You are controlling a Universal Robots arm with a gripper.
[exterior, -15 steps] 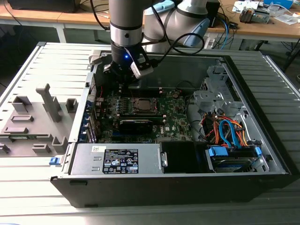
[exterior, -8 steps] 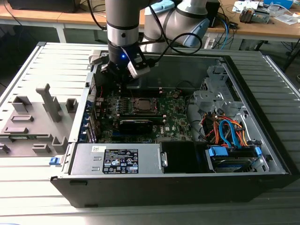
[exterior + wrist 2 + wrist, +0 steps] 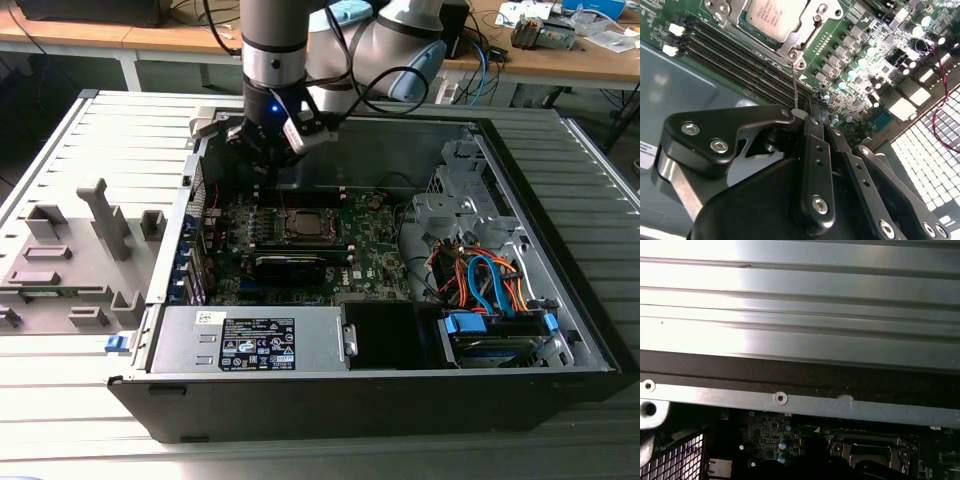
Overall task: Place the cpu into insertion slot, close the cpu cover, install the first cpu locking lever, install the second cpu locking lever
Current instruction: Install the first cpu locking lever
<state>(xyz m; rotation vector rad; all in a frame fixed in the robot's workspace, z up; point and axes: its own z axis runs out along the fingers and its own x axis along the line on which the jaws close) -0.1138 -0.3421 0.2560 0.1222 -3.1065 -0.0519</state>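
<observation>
The cpu [image 3: 771, 15] lies flat in its socket on the motherboard, pale silver top up. The cpu cover [image 3: 807, 35], a silver frame, lies down around it. From the socket's corner a thin wire locking lever [image 3: 794, 82] stands up, and its end rests against the tip of my gripper [image 3: 817, 107]. The black fingers are shut together with nothing between them. In the exterior view the gripper [image 3: 268, 172] hangs just behind the socket [image 3: 306, 224], close over the board.
Black memory slots [image 3: 740, 60] run beside the socket. A long black card [image 3: 290, 265] lies in front of it. The power supply [image 3: 255, 340] and a drive cage with cables [image 3: 480, 280] fill the case's front and right. The case wall [image 3: 790, 400] is close behind the gripper.
</observation>
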